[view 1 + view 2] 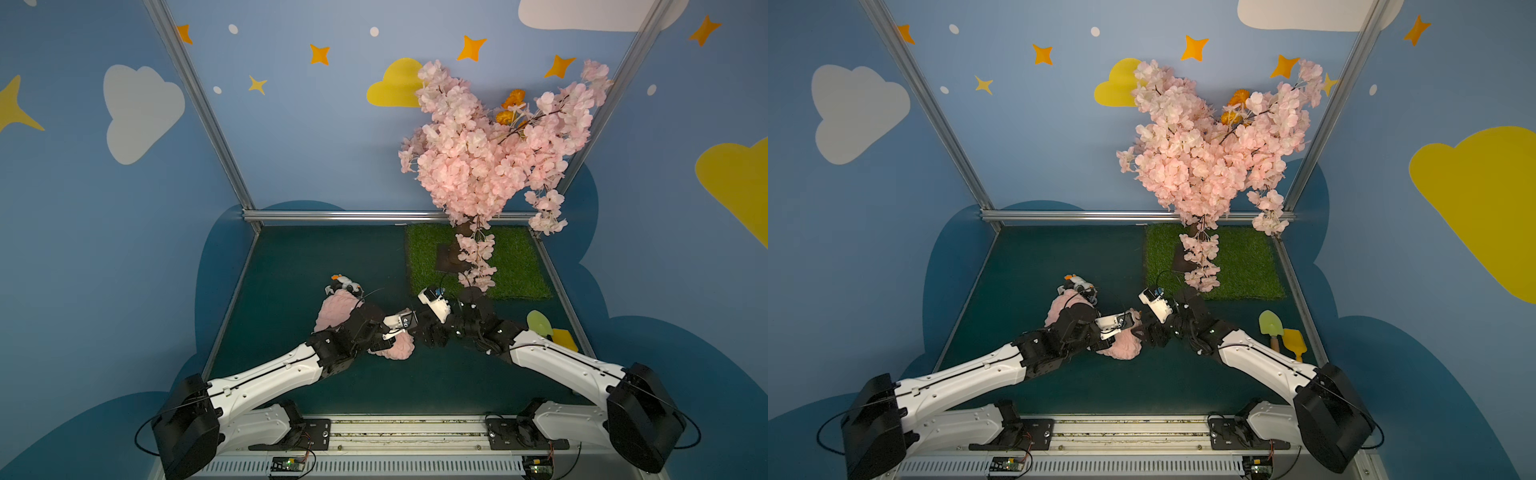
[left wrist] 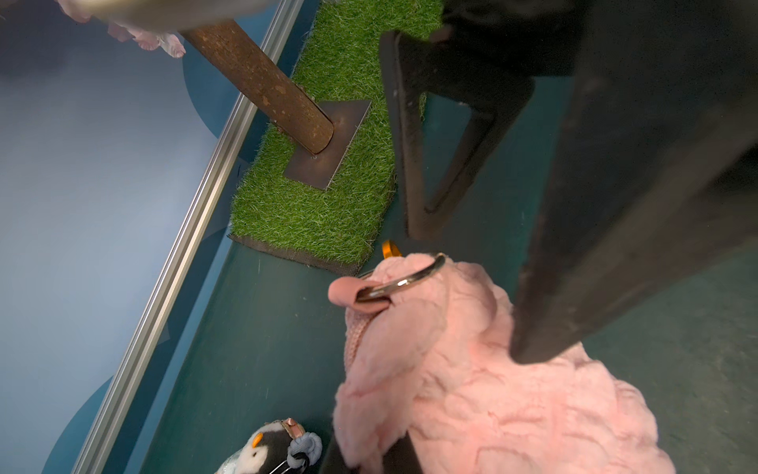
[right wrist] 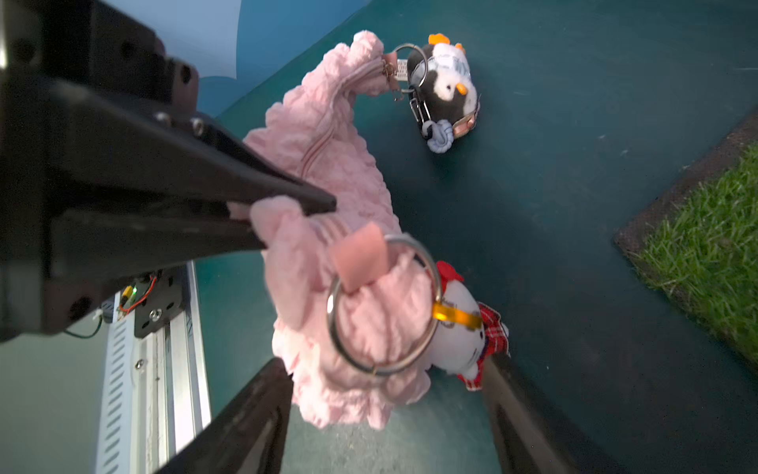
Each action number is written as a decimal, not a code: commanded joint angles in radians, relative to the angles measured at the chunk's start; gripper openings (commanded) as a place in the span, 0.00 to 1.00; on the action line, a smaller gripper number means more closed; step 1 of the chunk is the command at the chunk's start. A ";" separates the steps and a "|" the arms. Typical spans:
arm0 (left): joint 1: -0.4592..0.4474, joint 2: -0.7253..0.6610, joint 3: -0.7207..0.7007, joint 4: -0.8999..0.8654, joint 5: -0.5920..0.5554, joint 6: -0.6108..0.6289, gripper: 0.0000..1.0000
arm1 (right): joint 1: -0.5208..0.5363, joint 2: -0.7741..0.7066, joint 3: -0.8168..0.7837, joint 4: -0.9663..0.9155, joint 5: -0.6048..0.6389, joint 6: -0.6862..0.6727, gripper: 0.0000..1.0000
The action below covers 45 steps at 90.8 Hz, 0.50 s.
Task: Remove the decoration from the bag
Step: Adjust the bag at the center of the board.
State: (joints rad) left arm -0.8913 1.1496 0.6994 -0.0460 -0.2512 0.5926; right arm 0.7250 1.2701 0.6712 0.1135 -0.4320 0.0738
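Observation:
The pale-pink puffy bag (image 3: pixel 328 135) hangs crumpled over the green table, and my left gripper (image 3: pixel 287 217) is shut on a fold near its ring end. A large metal ring (image 3: pixel 332 312) on a pink tab carries an orange clip (image 3: pixel 455 316) and a white cat plush decoration (image 3: pixel 459 328) in red plaid. A penguin plush (image 3: pixel 447 82) lies clipped to the bag's other end, also showing in a top view (image 1: pixel 343 286). My right gripper (image 3: pixel 385 365) is open, its fingers standing either side of the bag's ring end and touching nothing. From above, the arms hide the cat plush.
A grass mat (image 1: pixel 515 266) holding a pink blossom tree (image 1: pixel 490 153) fills the back right. Two toy shovels (image 1: pixel 540 322) lie by the right edge. Metal rails (image 1: pixel 374 215) bound the table at the back and sides.

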 commanded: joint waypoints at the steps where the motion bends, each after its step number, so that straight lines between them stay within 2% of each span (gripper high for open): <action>1: -0.013 -0.030 0.034 -0.019 0.024 -0.029 0.12 | -0.002 0.054 0.016 0.143 -0.040 0.071 0.75; 5: -0.015 -0.032 0.032 -0.031 0.029 -0.032 0.12 | -0.001 0.073 0.030 0.141 -0.057 0.065 0.67; 10: -0.016 -0.036 0.028 -0.041 0.032 -0.036 0.12 | -0.002 0.080 0.039 0.140 -0.059 0.049 0.50; 18: -0.017 -0.048 0.020 -0.050 0.032 -0.038 0.12 | -0.009 0.066 0.042 0.132 -0.035 0.008 0.31; 30: -0.017 -0.051 0.030 -0.059 0.028 -0.031 0.14 | -0.016 0.071 0.093 0.075 -0.009 -0.081 0.15; 38: -0.017 -0.042 0.042 -0.060 0.033 -0.040 0.15 | -0.018 0.079 0.129 0.061 0.013 -0.142 0.01; 45: -0.017 -0.036 0.050 -0.063 0.034 -0.065 0.17 | -0.019 0.088 0.158 0.047 0.035 -0.203 0.00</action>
State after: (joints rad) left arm -0.9016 1.1145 0.7151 -0.0898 -0.2417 0.5652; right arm 0.7155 1.3499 0.7616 0.1555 -0.4458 -0.0093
